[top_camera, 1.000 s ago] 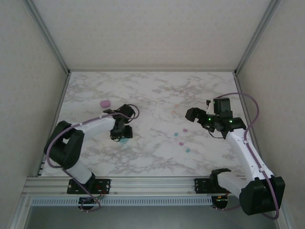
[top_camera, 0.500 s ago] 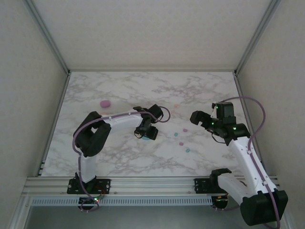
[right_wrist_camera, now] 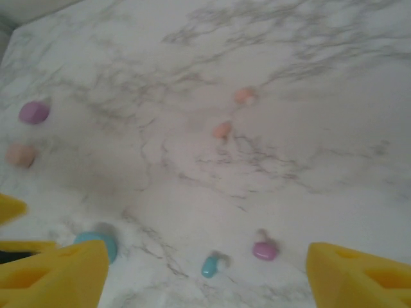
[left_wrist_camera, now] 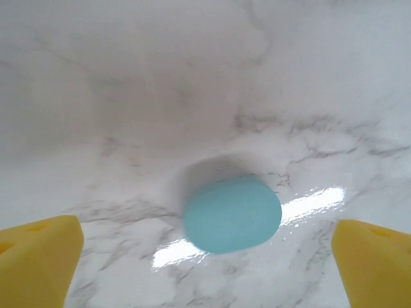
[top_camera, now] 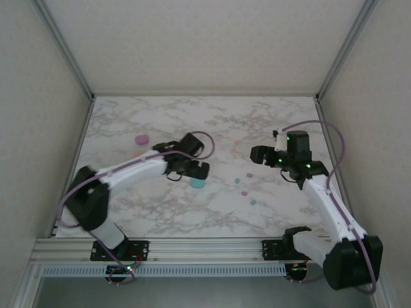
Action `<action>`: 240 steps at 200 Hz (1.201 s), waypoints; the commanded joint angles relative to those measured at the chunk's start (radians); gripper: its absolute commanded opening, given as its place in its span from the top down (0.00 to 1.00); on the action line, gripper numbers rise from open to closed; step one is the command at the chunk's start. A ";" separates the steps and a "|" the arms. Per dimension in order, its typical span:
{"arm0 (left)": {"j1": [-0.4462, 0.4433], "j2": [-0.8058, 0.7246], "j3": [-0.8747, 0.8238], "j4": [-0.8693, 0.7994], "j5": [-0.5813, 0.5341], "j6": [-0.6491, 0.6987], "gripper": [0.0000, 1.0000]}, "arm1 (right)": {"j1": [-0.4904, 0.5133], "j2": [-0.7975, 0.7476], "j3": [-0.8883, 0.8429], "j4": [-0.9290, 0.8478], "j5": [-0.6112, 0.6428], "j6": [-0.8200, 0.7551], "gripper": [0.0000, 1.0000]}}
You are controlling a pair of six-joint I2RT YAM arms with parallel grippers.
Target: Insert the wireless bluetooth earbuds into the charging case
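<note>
Top external view: none of the earbuds (top_camera: 244, 192) had yet been placed in a case. They were seen scattered loose on the marble table (top_camera: 128, 115), between the two arms. The teal case (top_camera: 198, 183), judged to be closed, was lying just beside the left gripper (top_camera: 200, 169), whose fingers (left_wrist_camera: 38, 260) were spread clear of it. The right gripper (top_camera: 257, 154) was spread and empty. Since a second earlier, the case had been carried toward the earbuds and released.

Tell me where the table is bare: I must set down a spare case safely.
Bare: the far strip of the table behind the purple case, and the near strip by the rail. Crowded: the middle between left tool and right tool, around the teal case and scattered earbuds.
</note>
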 commanded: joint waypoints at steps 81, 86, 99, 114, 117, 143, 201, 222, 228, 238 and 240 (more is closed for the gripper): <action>0.258 -0.808 -0.486 0.211 -0.299 -0.029 0.00 | 0.468 0.423 0.064 0.192 -0.064 -0.891 0.41; 0.258 -0.822 -0.495 0.213 -0.308 -0.026 0.00 | 0.477 0.447 0.065 0.212 -0.059 -0.908 0.41; 0.258 -0.858 -0.513 0.218 -0.318 -0.014 0.00 | 0.497 0.504 0.093 0.206 -0.046 -0.967 0.40; 0.258 -0.886 -0.524 0.212 -0.327 -0.005 0.00 | 0.505 0.554 0.121 0.205 -0.037 -1.017 0.38; 0.258 -0.891 -0.526 0.210 -0.331 -0.004 0.00 | 0.505 0.562 0.124 0.207 -0.041 -1.024 0.38; 0.258 -0.917 -0.546 0.204 -0.353 0.004 0.00 | 0.521 0.631 0.171 0.193 -0.105 -1.088 0.36; 0.258 -0.938 -0.553 0.169 -0.382 0.012 0.00 | 0.534 0.756 0.263 0.174 -0.128 -1.076 0.36; 0.258 -0.948 -0.557 0.156 -0.392 0.010 0.00 | 0.561 0.778 0.280 0.141 -0.131 -1.072 0.35; 0.258 -0.950 -0.560 0.156 -0.395 0.010 0.00 | 0.563 0.781 0.280 0.137 -0.131 -1.071 0.36; 0.258 -0.954 -0.564 0.155 -0.400 0.007 0.00 | 0.567 0.785 0.279 0.132 -0.130 -1.067 0.35; 0.258 -0.955 -0.564 0.155 -0.400 0.007 0.00 | 0.568 0.786 0.278 0.133 -0.129 -1.067 0.35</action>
